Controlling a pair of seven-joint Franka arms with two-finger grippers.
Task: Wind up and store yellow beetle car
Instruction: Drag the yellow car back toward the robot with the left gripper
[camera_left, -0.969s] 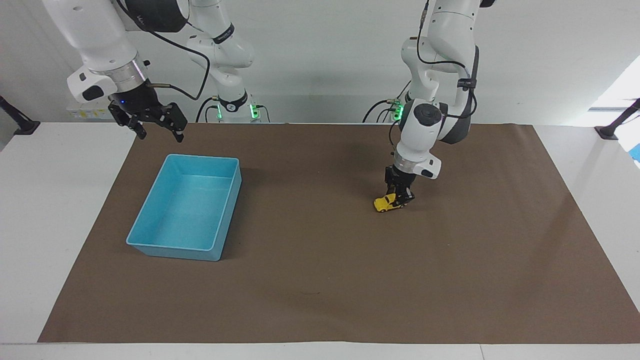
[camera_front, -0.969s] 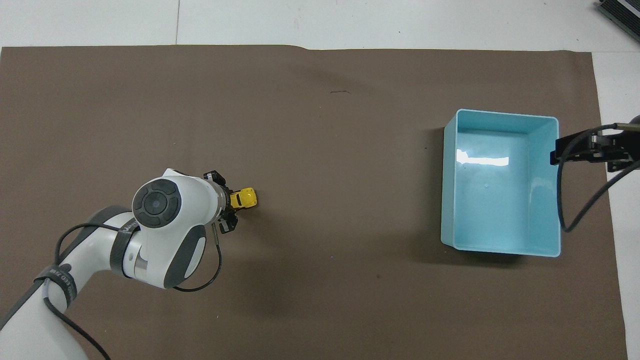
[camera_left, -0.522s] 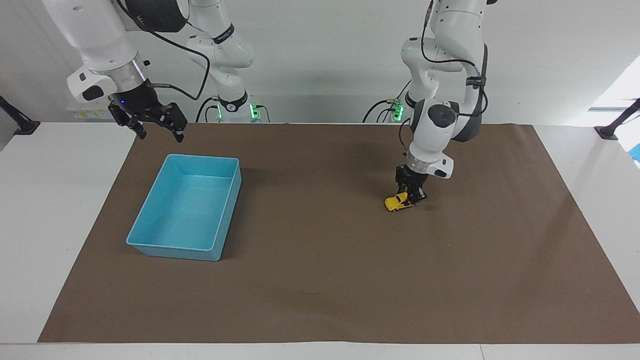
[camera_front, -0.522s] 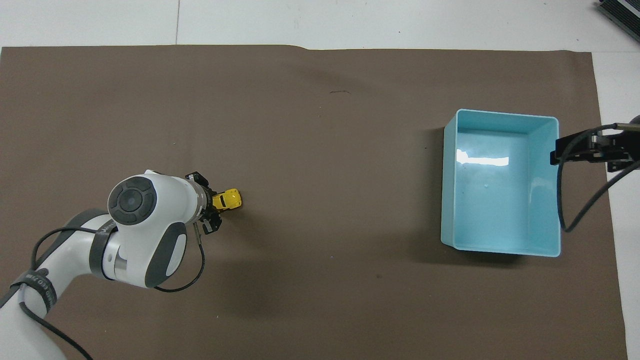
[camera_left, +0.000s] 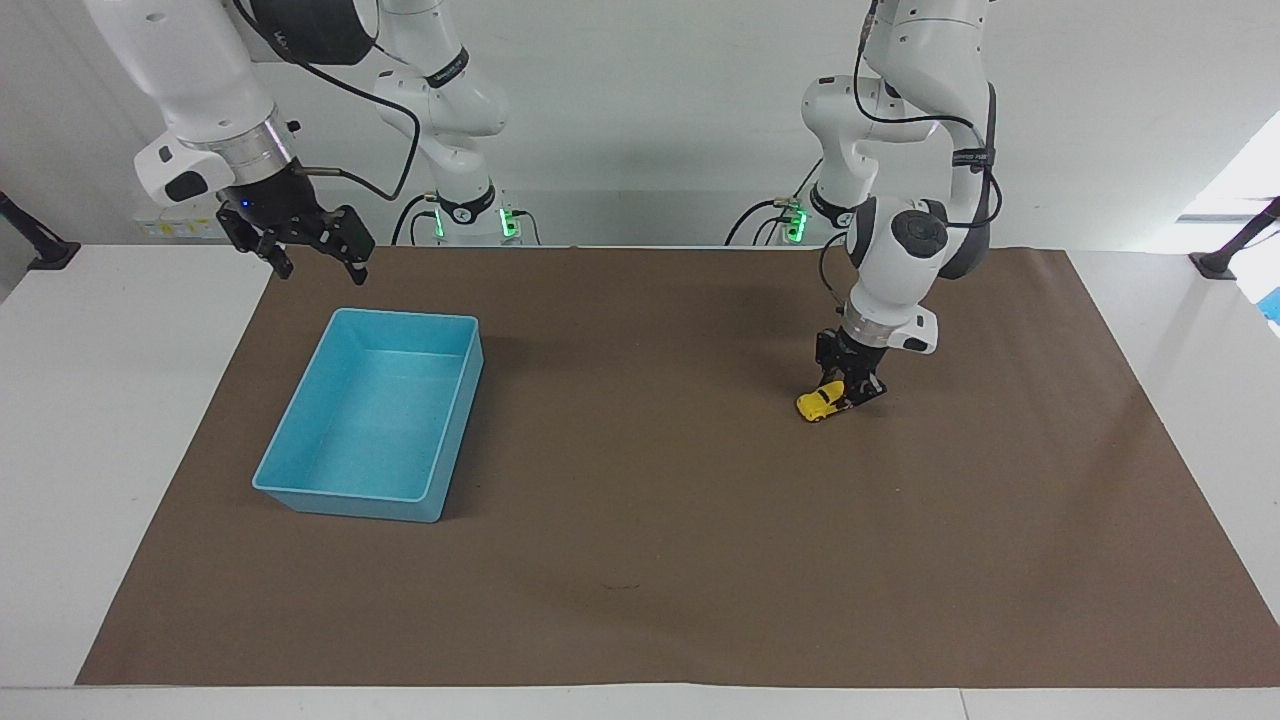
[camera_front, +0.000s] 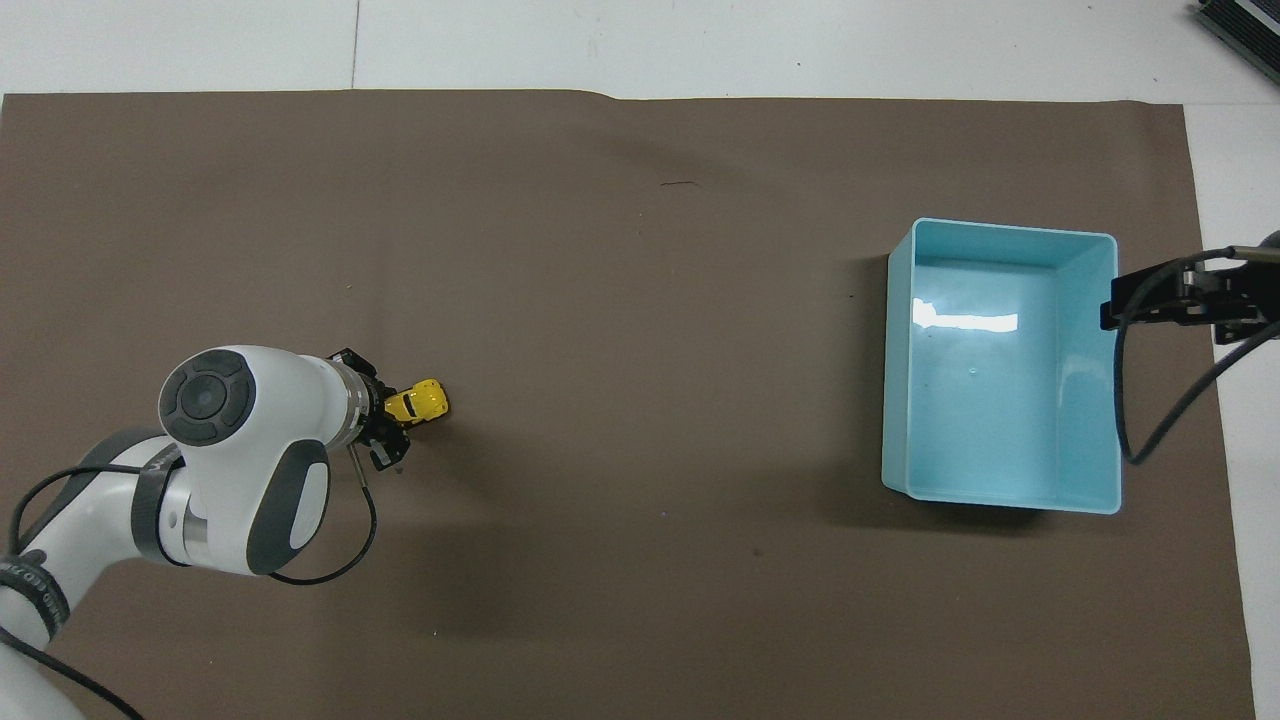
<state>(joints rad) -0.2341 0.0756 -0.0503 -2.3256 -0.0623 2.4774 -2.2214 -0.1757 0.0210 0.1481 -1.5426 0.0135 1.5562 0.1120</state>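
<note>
nearest the robots, at the right arm's end of the table: right gripper (camera_left: 312, 250) hanging in the air over the edge of the brown mat (camera_left: 640, 560), fingers spread wide, nothing between them. arm waiting. facing view gives the whole splayed gripper; overhead view catches only its dark tip (camera_front: 1150, 295) poking in at the frame's side, overlapping the rim of the blue bin (camera_front: 1000, 370).

a little farther out: blue bin (camera_left: 372, 415) on the mat, open top, pale inside with a glare patch seen only from overhead.

toward the left arm's end of the table, about level with the bin: left gripper (camera_left: 848, 385) pointing down, fingers closed on the rear of the yellow beetle car (camera_left: 821, 401). facing view shows the car low at the mat, nose tilted; wheel contact unclear. overhead view hides most of the gripper (camera_front: 382, 432) under the white wrist, leaving the car (camera_front: 418, 402) jutting out toward the bin's end.
</note>
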